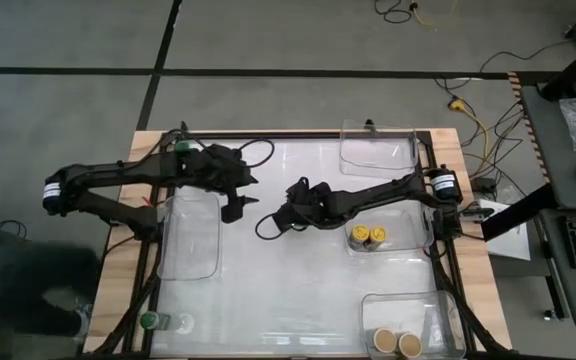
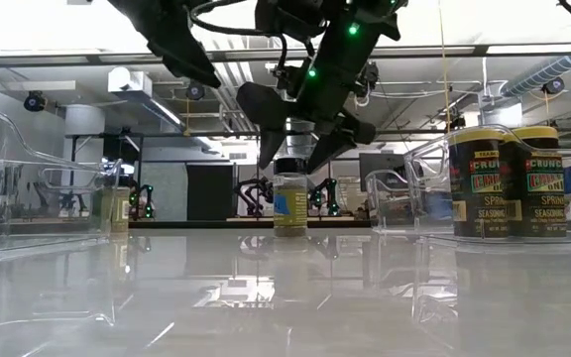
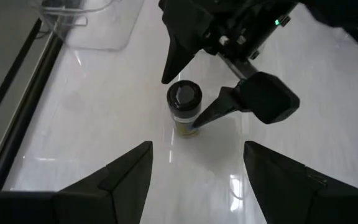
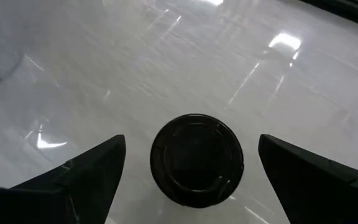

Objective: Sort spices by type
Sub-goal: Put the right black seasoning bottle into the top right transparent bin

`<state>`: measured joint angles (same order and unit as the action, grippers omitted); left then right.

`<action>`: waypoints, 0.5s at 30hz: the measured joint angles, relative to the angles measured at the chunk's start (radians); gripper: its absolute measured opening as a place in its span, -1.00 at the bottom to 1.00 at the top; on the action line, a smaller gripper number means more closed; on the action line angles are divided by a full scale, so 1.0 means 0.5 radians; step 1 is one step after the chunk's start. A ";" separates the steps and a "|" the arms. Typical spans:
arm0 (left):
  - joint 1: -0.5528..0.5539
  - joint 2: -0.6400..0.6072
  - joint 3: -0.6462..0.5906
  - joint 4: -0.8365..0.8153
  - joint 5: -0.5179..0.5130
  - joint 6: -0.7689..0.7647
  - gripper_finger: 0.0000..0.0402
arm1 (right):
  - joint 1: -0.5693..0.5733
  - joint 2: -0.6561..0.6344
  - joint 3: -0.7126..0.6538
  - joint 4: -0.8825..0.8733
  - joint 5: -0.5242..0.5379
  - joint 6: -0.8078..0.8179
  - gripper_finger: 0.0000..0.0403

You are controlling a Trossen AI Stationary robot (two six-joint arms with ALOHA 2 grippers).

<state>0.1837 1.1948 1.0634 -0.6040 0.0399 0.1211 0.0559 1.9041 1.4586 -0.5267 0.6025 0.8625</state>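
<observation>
Jar with black lid (image 3: 184,107): stands upright on the white table (image 1: 298,290), long axis vertical, lid facing up, near the table's middle. From above it is almost wholly covered by the right gripper (image 1: 271,226); only the low view and the wrist views show it. Its label is too small to read.

Right gripper: jaws spread wide, one finger on each side of the black-lidded jar, lowered around the lid, neither finger seen pressing it. Nothing grasped.

Left gripper (image 1: 236,205): jaws apart and empty, hanging above the table just beside the right gripper, on the side of the left clear bin (image 1: 190,238).

Yellow-lidded jars (image 1: 367,236): two, upright, touching side by side in a clear bin at the table's right side. The low view shows their labels only in part.

Tan-lidded jars (image 1: 397,343): two, upright, side by side in the clear bin (image 1: 438,310) at the near right corner, partly cut by the picture's edge.

Green-lidded jar (image 1: 150,321): upright at the near left corner, beside a clear shape that is hard to make out.

Far clear bin (image 1: 378,148): empty.

Person (image 1: 8,280): blurred, at the picture's left edge, off the table.
</observation>
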 joint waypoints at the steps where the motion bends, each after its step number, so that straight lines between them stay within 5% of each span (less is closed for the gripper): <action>1: 0.000 -0.010 0.000 0.001 0.004 0.001 0.17 | -0.002 0.000 0.000 -0.001 0.000 0.005 0.78; 8: 0.000 -0.051 -0.001 0.001 0.008 0.010 0.17 | -0.021 0.024 -0.005 -0.045 0.019 0.120 0.75; 15: 0.000 -0.103 -0.071 0.044 0.011 0.055 0.17 | -0.035 0.031 -0.006 -0.030 0.022 0.185 0.47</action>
<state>0.1837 1.1433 1.0277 -0.5819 0.0452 0.1486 0.0383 1.9198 1.4555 -0.5417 0.6135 0.9552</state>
